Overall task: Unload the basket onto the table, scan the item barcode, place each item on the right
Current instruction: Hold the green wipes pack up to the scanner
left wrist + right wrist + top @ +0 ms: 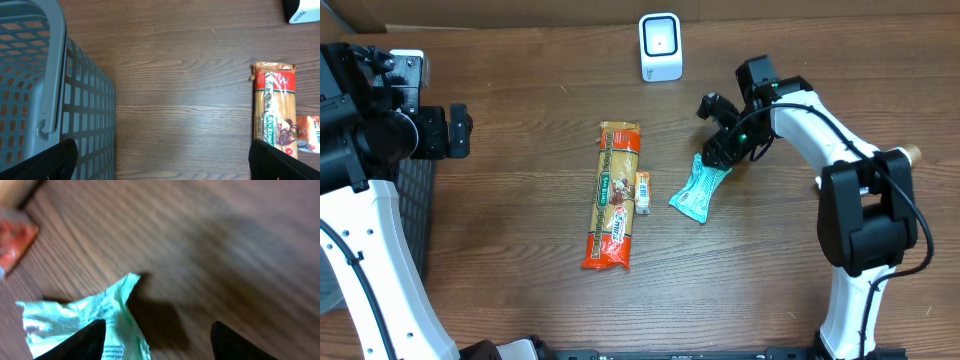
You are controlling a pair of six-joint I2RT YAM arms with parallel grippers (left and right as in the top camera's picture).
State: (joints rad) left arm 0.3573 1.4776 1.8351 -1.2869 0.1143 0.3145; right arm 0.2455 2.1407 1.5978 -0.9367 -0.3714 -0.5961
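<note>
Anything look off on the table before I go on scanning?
Only the green packet: it lies crumpled, one corner sticking up, just beside the open right tool. The pasta pack lies flat.

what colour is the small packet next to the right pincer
Mint green packet with dark print; clearest in the right wrist view.

Dark wooden table: long spaghetti pack lies dead centre, small orange packet just beside it at three o'clock, mint-green wrapper further out, white scanner at twelve, grey basket at nine.
</note>
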